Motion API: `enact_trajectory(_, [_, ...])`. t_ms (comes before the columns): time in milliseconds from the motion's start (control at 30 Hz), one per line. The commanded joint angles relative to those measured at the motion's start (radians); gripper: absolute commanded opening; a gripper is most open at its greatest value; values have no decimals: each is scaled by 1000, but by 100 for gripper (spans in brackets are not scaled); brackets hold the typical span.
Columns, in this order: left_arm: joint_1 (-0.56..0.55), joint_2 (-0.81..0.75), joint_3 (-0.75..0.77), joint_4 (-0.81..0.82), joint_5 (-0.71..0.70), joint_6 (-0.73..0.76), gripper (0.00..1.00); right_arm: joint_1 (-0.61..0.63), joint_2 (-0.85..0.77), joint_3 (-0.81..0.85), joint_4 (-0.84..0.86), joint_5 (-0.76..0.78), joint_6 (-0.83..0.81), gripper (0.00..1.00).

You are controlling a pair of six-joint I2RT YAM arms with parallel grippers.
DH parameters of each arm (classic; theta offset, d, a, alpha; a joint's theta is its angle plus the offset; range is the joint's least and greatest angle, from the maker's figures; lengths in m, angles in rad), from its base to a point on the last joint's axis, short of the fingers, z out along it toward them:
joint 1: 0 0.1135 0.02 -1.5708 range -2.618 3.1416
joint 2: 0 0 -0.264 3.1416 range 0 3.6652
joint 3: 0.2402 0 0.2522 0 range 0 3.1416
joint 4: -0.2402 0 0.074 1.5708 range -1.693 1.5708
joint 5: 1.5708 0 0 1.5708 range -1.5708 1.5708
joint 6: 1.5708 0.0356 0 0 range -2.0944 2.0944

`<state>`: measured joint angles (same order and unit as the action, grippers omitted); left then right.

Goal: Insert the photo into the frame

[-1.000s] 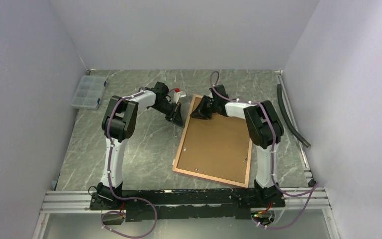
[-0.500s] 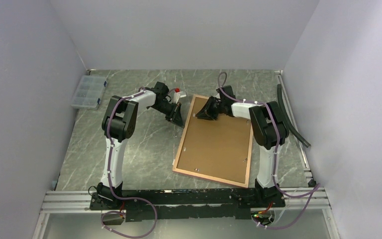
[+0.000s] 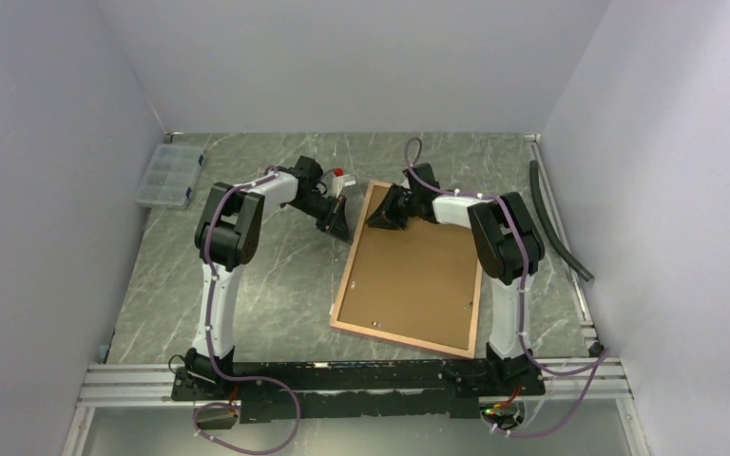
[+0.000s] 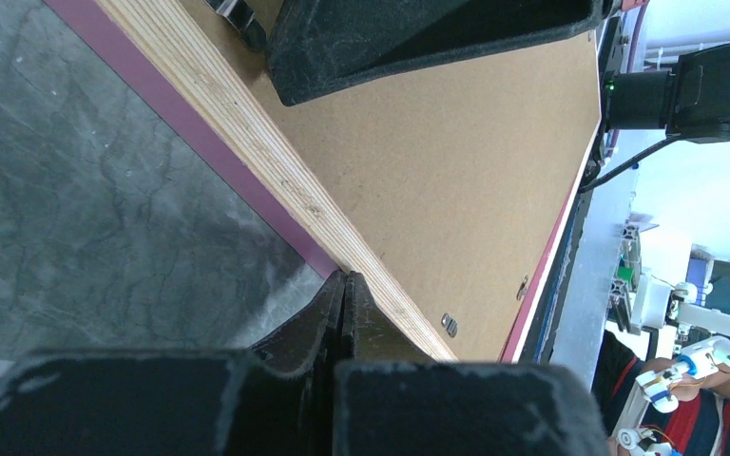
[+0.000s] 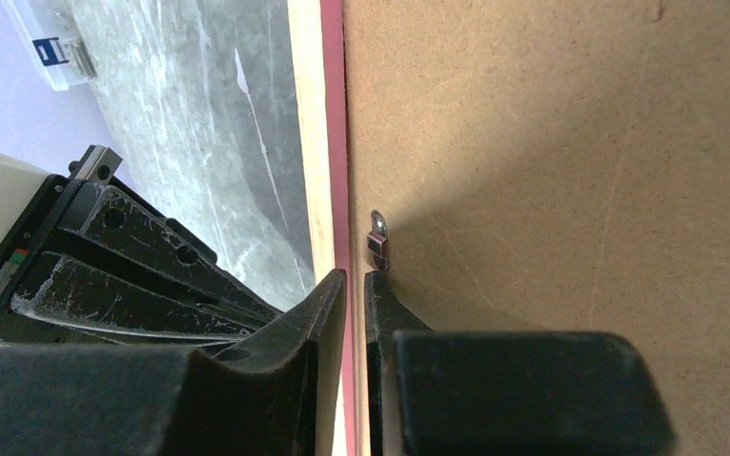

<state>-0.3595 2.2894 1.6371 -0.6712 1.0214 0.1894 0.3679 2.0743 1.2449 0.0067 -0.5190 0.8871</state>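
The frame (image 3: pixel 346 277) lies face down on the table, its tan back up and a pink edge showing. The plain brown backing board (image 3: pixel 413 275) sits inside it. The photo is hidden. My left gripper (image 3: pixel 340 228) is shut and empty, with its tips (image 4: pixel 345 277) touching the outer side of the frame's left rail (image 4: pixel 247 133). My right gripper (image 3: pixel 377 217) is at the frame's far left corner. Its jaws (image 5: pixel 354 275) are slightly open at the rail's inner edge, next to a small metal turn clip (image 5: pixel 378 242) on the board (image 5: pixel 551 142).
A clear plastic organiser box (image 3: pixel 166 176) lies at the far left of the table. A small red-capped item (image 3: pixel 339 175) sits behind the left gripper. A black hose (image 3: pixel 556 223) and a metal rail run along the right side.
My right gripper slid a little to the right along the frame's far edge, then came back to the far left corner. The left gripper and the frame have stayed put.
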Motion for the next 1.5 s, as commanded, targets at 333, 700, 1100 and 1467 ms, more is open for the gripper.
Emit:
enact_trajectory(333, [-32,45,8,-28,-30,24,3,-40,-36,-7,-50,68,-47,19])
enact_trajectory(700, [-36,61,21,-27,-20,21,3,-16,27,51,-36,55,-25,19])
enact_trajectory(1100, [-38,71,26,-34,-20,22,3,-6,53,56,-11,34,1,18])
enact_trajectory(1467, [-37,74,28,-38,-20,28,3,8,84,75,-10,15,8,15])
